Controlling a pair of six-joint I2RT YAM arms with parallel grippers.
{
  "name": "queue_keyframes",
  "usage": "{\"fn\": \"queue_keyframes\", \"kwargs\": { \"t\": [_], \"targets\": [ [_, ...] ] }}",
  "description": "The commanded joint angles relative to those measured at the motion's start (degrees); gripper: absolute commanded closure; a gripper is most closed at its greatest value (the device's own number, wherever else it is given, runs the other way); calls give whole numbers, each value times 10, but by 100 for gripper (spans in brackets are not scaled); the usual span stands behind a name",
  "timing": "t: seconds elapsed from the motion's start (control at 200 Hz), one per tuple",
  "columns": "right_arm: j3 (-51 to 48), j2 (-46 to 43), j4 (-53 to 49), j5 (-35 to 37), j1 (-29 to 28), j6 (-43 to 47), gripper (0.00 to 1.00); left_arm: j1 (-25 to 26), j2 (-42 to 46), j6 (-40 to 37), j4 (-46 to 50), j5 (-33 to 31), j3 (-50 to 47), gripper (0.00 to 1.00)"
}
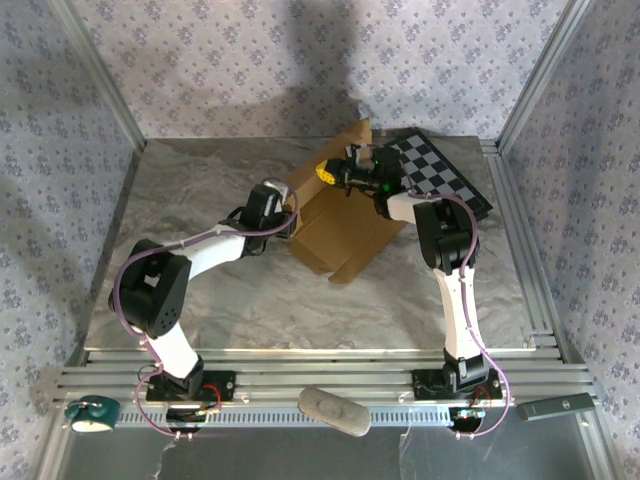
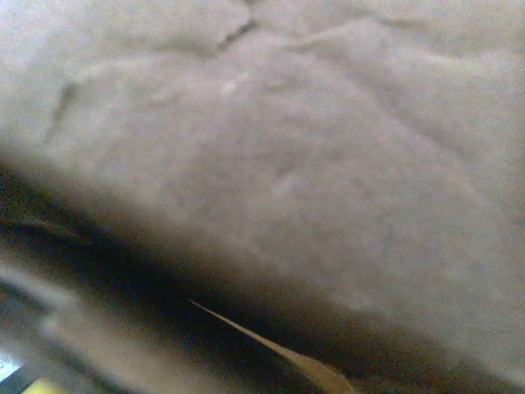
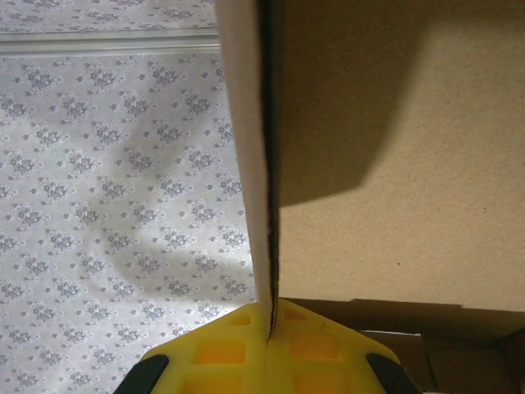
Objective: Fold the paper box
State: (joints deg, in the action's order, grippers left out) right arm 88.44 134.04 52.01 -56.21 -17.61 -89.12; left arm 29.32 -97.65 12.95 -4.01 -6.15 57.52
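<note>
Wall-raising step: the paper box (image 1: 345,235), half-formed on the surface (image 1: 190,290), has one raised panel (image 3: 394,164) clenched in the right pincer (image 3: 269,328); the left pincer (image 1: 283,212), grip unclear, sits at its left side; next, probably, folding that panel inward.

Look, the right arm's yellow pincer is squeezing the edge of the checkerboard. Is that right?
Not quite. The right pincer is yellow and is squeezing an edge, but it is an edge of the paper box, not of the checkerboard. The right wrist view shows the brown cardboard clamped in it.
</note>
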Motion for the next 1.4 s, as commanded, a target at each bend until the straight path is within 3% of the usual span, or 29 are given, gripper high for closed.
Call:
{"fn": "queue_keyframes", "kwargs": {
  "t": [0.0, 0.175, 0.445, 0.929, 1.014, 1.084, 1.174, 1.289, 1.394],
  "targets": [
    [6, -5, -26, -12, -5, -2, 100, 0, -14, 20, 6, -37, 27, 55],
    [4, -10, -26, -5, -6, -7, 100, 7, -31, 44, -3, -72, 38, 58],
    [6, -25, -42, 24, -12, -21, 100, 25, -68, 55, 22, -162, 79, 70],
    [-1, -106, -283, 104, -41, 11, 100, 17, -102, 64, -4, -220, 93, 95],
    [-10, -111, -289, 117, -47, -4, 100, 13, -110, 68, -4, -229, 98, 95],
    [-14, -117, -300, 127, -49, -14, 100, 11, -116, 72, -2, -235, 104, 81],
    [-9, -119, -320, 131, -50, -18, 100, 3, -126, 74, 1, -238, 113, 76],
    [4, -117, -343, 127, -50, -25, 100, -10, -140, 77, 4, -232, 126, 75],
    [15, -120, -360, 131, -51, -30, 100, -20, -151, 74, 8, -228, 137, 84]
  ]
}}
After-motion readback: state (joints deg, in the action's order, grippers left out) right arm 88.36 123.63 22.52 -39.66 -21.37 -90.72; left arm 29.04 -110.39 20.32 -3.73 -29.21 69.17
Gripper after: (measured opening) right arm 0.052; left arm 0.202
